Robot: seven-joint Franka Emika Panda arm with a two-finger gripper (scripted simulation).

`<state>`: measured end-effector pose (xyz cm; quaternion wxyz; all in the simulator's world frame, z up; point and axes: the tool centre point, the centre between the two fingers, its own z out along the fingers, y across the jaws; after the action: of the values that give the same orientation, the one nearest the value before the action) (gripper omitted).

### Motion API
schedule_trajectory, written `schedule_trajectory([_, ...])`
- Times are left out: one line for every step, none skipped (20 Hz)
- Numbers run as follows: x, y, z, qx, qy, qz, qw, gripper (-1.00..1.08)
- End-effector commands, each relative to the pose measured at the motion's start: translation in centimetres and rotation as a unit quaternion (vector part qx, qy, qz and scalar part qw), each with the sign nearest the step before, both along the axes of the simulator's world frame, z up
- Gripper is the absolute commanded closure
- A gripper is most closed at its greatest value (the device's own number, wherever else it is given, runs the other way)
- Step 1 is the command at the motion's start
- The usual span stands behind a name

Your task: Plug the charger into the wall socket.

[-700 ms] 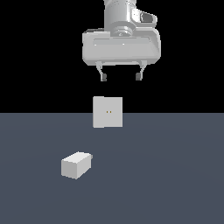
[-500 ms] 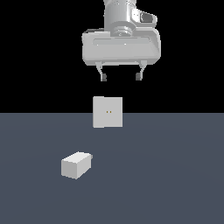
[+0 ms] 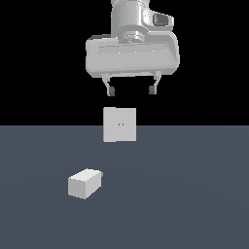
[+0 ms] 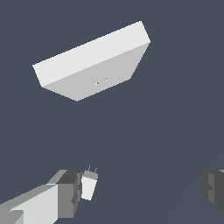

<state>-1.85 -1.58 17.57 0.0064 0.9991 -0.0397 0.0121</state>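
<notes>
The charger (image 3: 85,183) is a small white block lying on the dark floor at the exterior view's lower left. In the wrist view it (image 4: 89,186) looks small, with two thin prongs sticking out of one end. The wall socket (image 3: 119,125) is an upright white square plate with two tiny orange holes, standing behind the charger; it also shows in the wrist view (image 4: 94,59). My gripper (image 3: 131,90) hangs high above the socket, open and empty, well apart from the charger. Its fingers (image 4: 68,193) frame the wrist view.
The dark grey floor (image 3: 185,194) spreads all around the two things. Nothing else stands on it.
</notes>
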Motion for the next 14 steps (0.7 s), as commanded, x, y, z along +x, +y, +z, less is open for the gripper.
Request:
schedule_trajectory([-0.9, 0.5, -0.9, 0.000, -0.001, -0.012, 0.9999, -0.92])
schedule_trajectory([-1.3, 0.7, -1.3, 0.000, -0.002, -0.017, 0.9998, -0.92])
schedule_trajectory([-1.7, 1.0, -1.8, 0.000, -0.003, -0.023, 0.9997, -0.92])
schedule_trajectory([-2.2, 1.2, -2.2, 0.000, -0.004, -0.030, 0.9995, -0.92])
schedule_trajectory([-2.6, 1.5, -2.7, 0.001, -0.005, -0.037, 0.9993, -0.92])
schedule_trajectory([-3.1, 1.9, -3.3, 0.001, -0.006, -0.044, 0.9990, -0.92])
schedule_trajectory([-3.6, 2.2, -3.8, 0.001, -0.007, -0.052, 0.9986, -0.92])
schedule_trajectory([-4.2, 2.6, -4.4, 0.001, -0.008, -0.059, 0.9982, -0.92])
schedule_trajectory([-4.6, 2.9, -5.0, 0.001, -0.009, -0.067, 0.9977, -0.92])
schedule_trajectory([-5.1, 3.3, -5.5, 0.001, -0.010, -0.074, 0.9972, -0.92])
schedule_trajectory([-5.6, 3.6, -6.1, 0.001, -0.011, -0.081, 0.9966, -0.92])
schedule_trajectory([-6.0, 4.0, -6.6, 0.001, -0.012, -0.088, 0.9960, -0.92])
schedule_trajectory([-6.4, 4.3, -7.1, 0.001, -0.013, -0.095, 0.9954, -0.92])
schedule_trajectory([-6.7, 4.7, -7.6, 0.001, -0.014, -0.101, 0.9948, -0.92])
